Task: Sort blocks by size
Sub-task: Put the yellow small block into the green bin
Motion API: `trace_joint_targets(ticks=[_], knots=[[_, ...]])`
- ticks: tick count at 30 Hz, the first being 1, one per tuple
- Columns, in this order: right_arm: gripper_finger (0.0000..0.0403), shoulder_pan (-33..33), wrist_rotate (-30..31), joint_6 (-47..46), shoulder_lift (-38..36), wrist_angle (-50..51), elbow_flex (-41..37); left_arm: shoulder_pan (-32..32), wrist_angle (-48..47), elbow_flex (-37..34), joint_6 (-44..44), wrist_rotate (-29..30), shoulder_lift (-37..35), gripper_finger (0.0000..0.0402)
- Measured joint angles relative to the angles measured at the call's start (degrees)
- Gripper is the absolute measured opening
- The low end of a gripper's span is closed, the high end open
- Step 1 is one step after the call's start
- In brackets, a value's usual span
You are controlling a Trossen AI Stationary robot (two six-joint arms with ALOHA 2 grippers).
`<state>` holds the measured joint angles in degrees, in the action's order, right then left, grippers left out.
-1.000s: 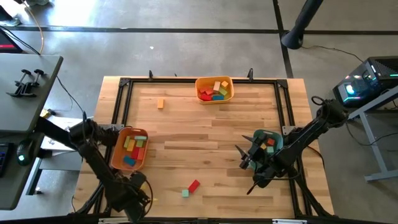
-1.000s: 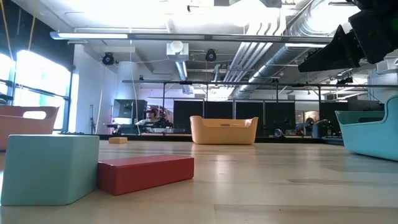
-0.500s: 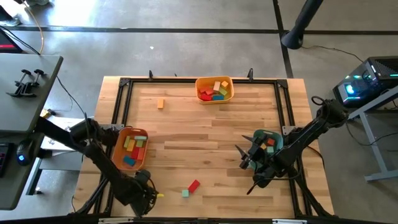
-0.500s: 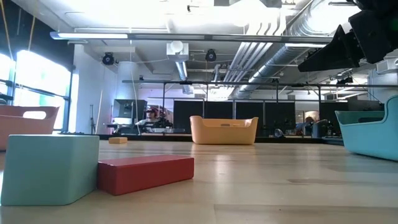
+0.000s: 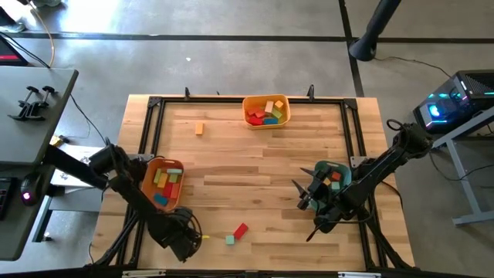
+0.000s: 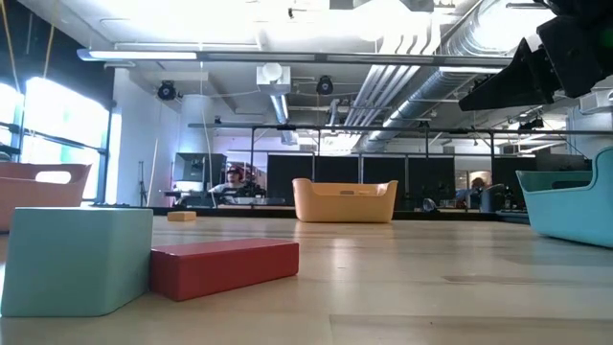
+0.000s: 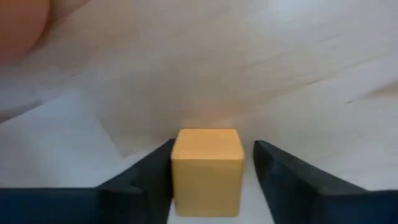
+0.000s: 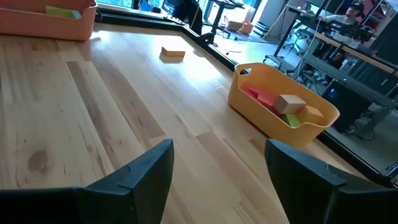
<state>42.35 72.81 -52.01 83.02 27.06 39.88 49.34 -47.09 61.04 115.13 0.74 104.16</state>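
My left gripper (image 5: 194, 239) is near the table's near edge, left of centre, with a yellow cube (image 7: 206, 169) between its fingers. To its right, a red bar (image 5: 241, 230) and a small teal cube (image 5: 230, 240) lie flat on the table, side by side; they also show in the low view as the red bar (image 6: 225, 268) and the teal cube (image 6: 77, 259). A small orange block (image 5: 199, 128) lies at the far left. My right gripper (image 8: 214, 180) is open and empty above the table, beside the teal tray (image 5: 330, 179). My left gripper is closing on two opposite side faces (image 7: 176, 171) of the yellow cube, which is not yet pinched between its two fingers. One finger lies flush on the cube; a thin bright strip shows between the cube and the other finger. The cube sits square between the fingers, its top face up.
An orange tray (image 5: 148, 193) with several blocks stands at the left. A yellow tray (image 5: 266, 110) with blocks stands at the far edge. The teal tray holds a few blocks. A black frame (image 5: 231, 99) borders the table.
My left gripper has moved along the near edge toward the table's right, toward the red bar and the teal cube, and down around the yellow cube.
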Motion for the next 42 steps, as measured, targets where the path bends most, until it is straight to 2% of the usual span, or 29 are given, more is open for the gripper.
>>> trace_joint_targets(ticks=[4, 6, 9, 13, 16, 18, 21, 23, 28, 30, 32, 35, 38, 42], knots=[[0.0249, 0.00, -0.03, 0.00, 0.00, 0.01, 0.00, -1.58, 0.52, 0.62, -3.20, -0.25, 0.05, 0.0129], [0.0249, 0.00, -0.05, -0.01, 0.00, -0.01, 0.00, -2.89, -0.36, 1.74, -4.75, 1.63, 0.14, 0.0098], [0.0249, 0.00, -0.28, 0.00, 0.00, -0.03, 0.00, -5.34, -0.02, 4.32, -9.40, 7.90, 0.13, 0.0095], [0.0249, 0.00, 0.80, 0.68, 0.00, -2.08, 0.00, -9.72, 0.67, 7.11, -20.04, 16.77, 0.13, 0.0095], [0.0249, 0.00, 1.54, 7.44, 0.09, -8.20, 0.02, -14.69, 4.17, 7.20, -32.25, 23.27, 0.11, 0.0095], [0.0249, -0.03, -1.69, 14.99, 0.13, -13.35, 0.02, -18.72, 8.67, 6.50, -41.76, 25.03, 0.10, 0.0095], [0.0249, -0.70, -9.13, 26.63, 0.13, -21.26, 0.02, -25.34, 20.29, 3.79, -56.24, 22.77, 0.12, 0.0095], [0.0249, -1.34, -15.21, 32.86, 0.13, -26.07, 0.02, -29.56, 32.42, 1.54, -65.66, 19.56, 0.13, 0.0095], [0.0249, -1.90, -31.15, 48.99, 0.59, -38.15, 0.02, -37.57, 65.95, -5.31, -80.89, 5.95, 0.13, 0.0095], [0.0249, -1.09, -29.99, 53.69, 1.06, -43.17, 0.05, -39.40, 77.50, -7.52, -82.91, 0.88, 0.10, 0.0095], [0.0249, -0.54, -26.13, 58.00, 1.38, -45.74, 0.84, -40.34, 86.05, -9.59, -83.72, -2.50, 0.09, 0.0095], [0.0249, -0.71, -21.56, 64.75, 1.51, -45.73, 2.45, -40.38, 96.11, -11.59, -83.80, -3.77, 0.09, 0.0095], [0.0249, -1.99, -20.61, 70.62, 1.51, -45.83, 4.22, -39.59, 103.08, -12.52, -84.24, -4.77, 0.09, 0.0095], [0.0249, -4.42, -22.34, 79.14, 2.96, -46.42, 6.57, -38.25, 107.60, -12.50, -85.43, -4.87, 0.09, 0.0095]])
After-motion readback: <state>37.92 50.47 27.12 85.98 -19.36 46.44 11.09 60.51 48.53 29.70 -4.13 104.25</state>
